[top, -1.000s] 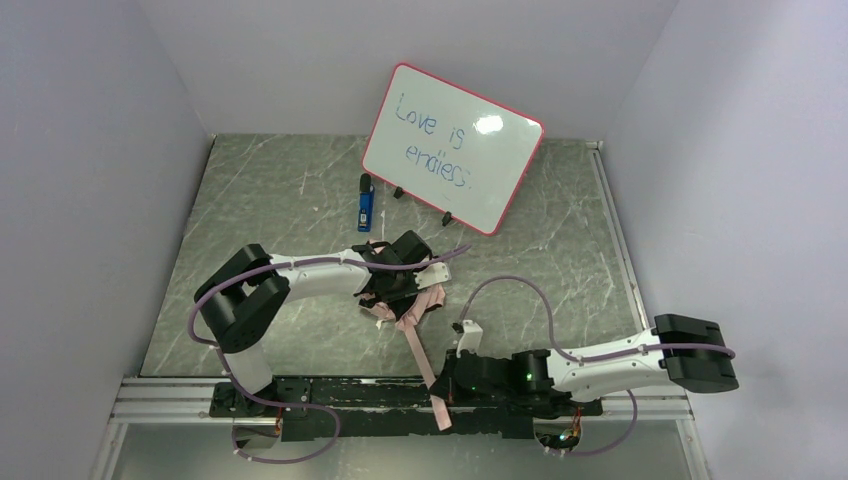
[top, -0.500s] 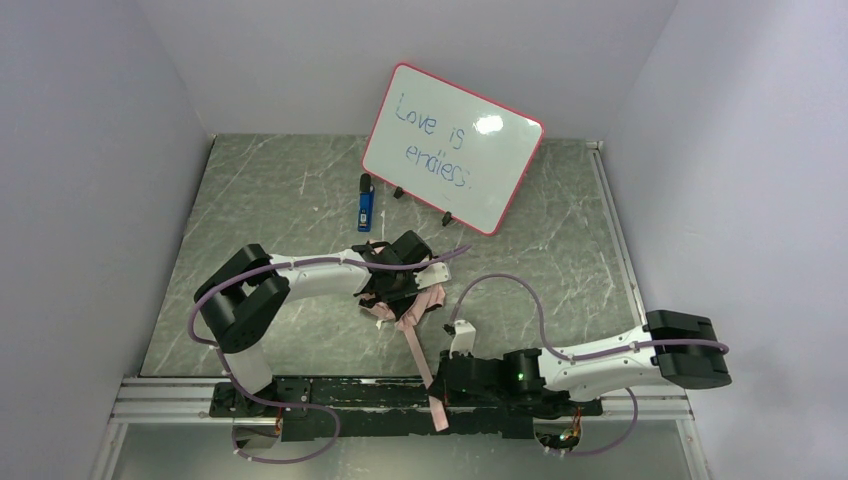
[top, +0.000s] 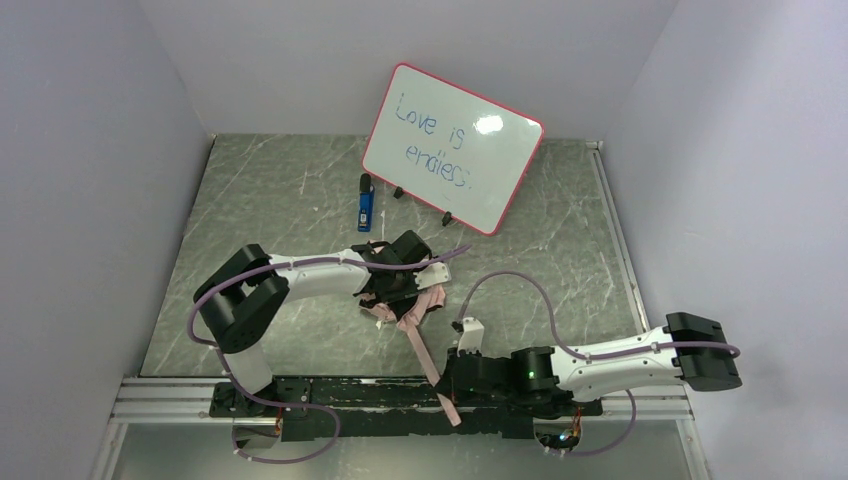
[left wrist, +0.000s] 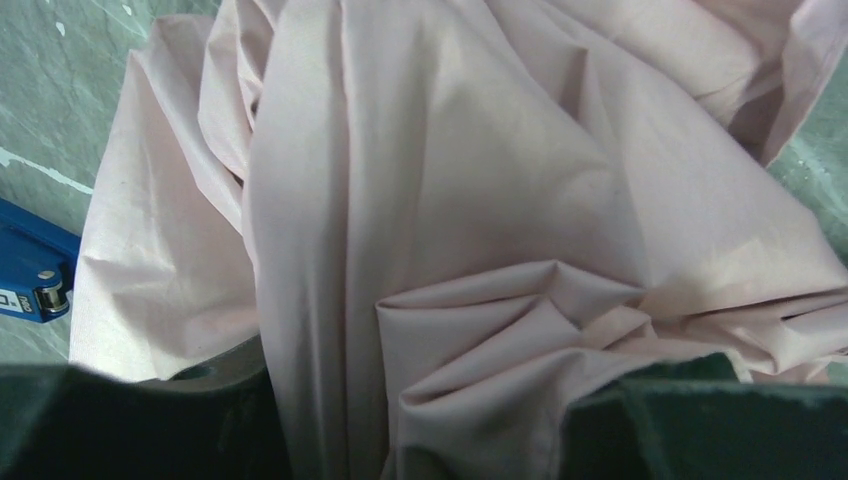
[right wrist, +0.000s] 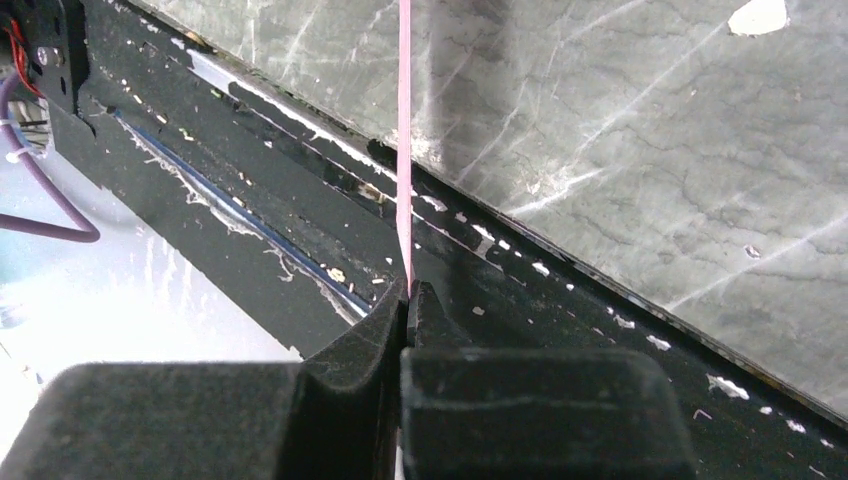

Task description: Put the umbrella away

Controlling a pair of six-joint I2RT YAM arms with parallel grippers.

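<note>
Tabletop (top: 280,190): right pincer (right wrist: 408,292) tight on umbrella (right wrist: 403,150)

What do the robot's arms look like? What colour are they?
Both the left arm and the right arm have white tube-shaped links and chunky black joints. A thin purple cable loops along each. The right arm shows tiny green lights. The right gripper has black, wedge-shaped fingers.
</note>
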